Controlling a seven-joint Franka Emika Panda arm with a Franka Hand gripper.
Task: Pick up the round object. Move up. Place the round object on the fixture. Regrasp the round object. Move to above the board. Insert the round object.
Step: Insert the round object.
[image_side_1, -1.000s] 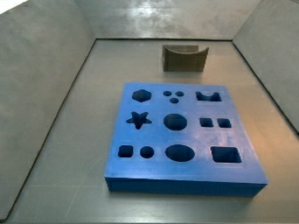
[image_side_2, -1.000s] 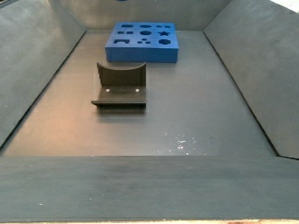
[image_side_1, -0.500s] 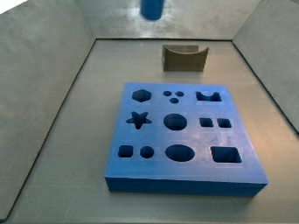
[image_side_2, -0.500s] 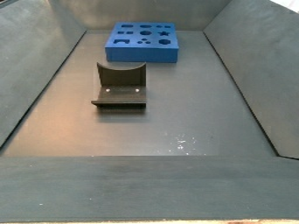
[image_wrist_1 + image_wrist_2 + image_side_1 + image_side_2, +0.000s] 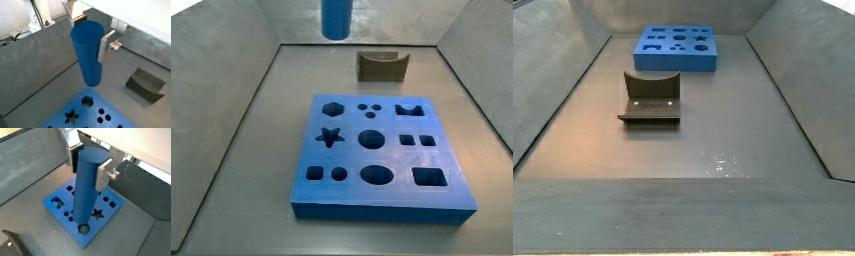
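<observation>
Gripper (image 5: 88,39) clenched on the round object (image 5: 87,54), upright, high above the board (image 5: 80,223). Fixture (image 5: 381,66) stands at the board's 12 o'clock, apart.

Grey metal floor (image 5: 714,150) with sloping grey side walls (image 5: 553,90) around it.

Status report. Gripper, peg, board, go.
Gripper high above the floor, jaws shut on the blue peg. Peg upright, lower end well above the board, not inserted. Fixture empty. Nothing in the way.
</observation>
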